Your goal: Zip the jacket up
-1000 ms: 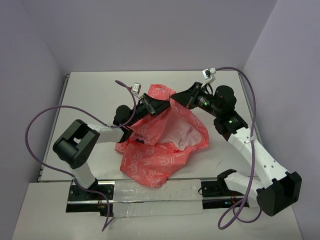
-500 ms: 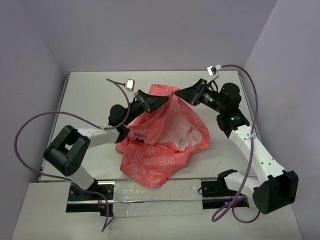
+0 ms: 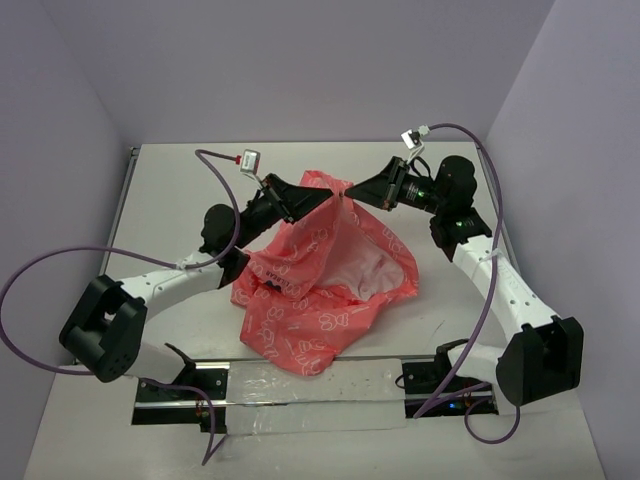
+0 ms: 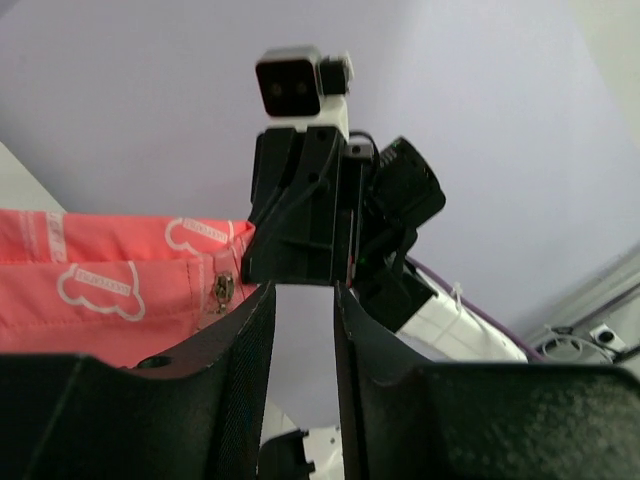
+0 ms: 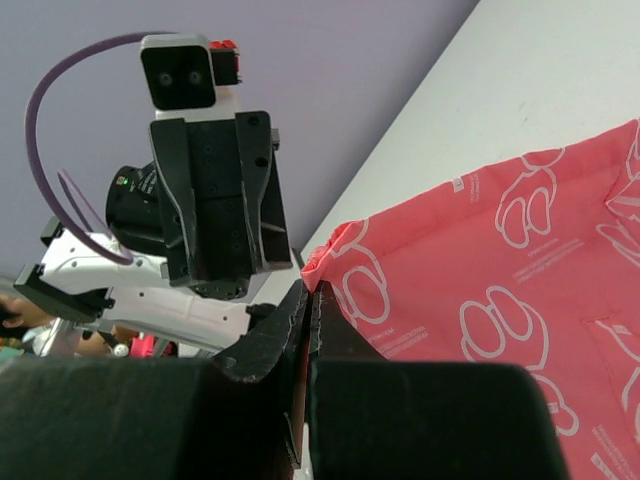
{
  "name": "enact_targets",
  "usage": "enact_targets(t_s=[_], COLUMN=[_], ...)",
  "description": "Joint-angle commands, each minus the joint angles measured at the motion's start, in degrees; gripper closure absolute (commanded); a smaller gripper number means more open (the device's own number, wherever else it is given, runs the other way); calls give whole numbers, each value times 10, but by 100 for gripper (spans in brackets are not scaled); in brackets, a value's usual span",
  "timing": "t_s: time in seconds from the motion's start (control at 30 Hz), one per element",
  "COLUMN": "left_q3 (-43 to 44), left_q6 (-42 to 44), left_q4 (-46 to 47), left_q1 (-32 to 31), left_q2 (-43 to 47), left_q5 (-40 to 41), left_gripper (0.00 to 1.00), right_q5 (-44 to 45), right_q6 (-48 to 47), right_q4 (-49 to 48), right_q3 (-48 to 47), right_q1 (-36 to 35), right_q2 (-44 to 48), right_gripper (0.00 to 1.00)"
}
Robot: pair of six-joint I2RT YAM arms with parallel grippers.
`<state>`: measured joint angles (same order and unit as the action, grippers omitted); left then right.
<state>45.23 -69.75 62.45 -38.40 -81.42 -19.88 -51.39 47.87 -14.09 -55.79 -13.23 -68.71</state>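
Observation:
The coral-pink jacket with white outline motifs lies crumpled mid-table, its white lining showing. Its top edge is lifted off the table. My right gripper is shut on that edge, pinching a fabric corner in the right wrist view, with the jacket hanging to its right. My left gripper faces it from the left. Its jaws stand apart with nothing between them. In the left wrist view the jacket and a metal zipper pull sit just left of the left finger.
The white table is closed in by purple walls at the back and both sides. Purple cables loop over both arms. A metal rail runs along the near edge between the arm bases.
The left arm has stretched out, its elbow swinging left and its gripper rising towards the jacket's top edge. The right gripper stays shut on the lifted edge, shifted slightly.

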Motion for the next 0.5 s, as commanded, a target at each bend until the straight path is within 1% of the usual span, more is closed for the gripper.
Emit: enact_targets(t_s=[0.0,0.13,0.2,0.27,0.3,0.37,0.4,0.43,0.47], left_q3=[25,10,-6,-30,-41,-63,-68,-67,-61], left_q6=[-16,-47,-56,-70,-84,-95,-99,-103,-104], left_q4=[19,81,117,181,211,291,313,331,337], left_q1=[-15,-41,-53,-66,-69,-69,-68,-67,-66], left_q2=[-4,-22,-32,-50,-59,-84,-97,-113,-122], left_q5=[-84,-91,-72,-40,-24,4,10,24,24], left_gripper=[64,63,63,62,60,53,51,47,45], right_q5=[-31,-26,-26,-26,-25,-26,-26,-27,-27], right_q6=[-12,-14,-15,-14,-14,-14,-15,-15,-15], right_q4=[-16,-11,-10,-9,-10,-8,-7,-4,-2], right_q3=[-43,-47,-50,-53,-54,-58,-58,-59,-61], right_q1=[1,1,1,1,1,1,1,1,1], right_q2=[8,9,11,12,12,12,13,14,15], right_gripper=[100,100,100,100,100,100,100,100,100])
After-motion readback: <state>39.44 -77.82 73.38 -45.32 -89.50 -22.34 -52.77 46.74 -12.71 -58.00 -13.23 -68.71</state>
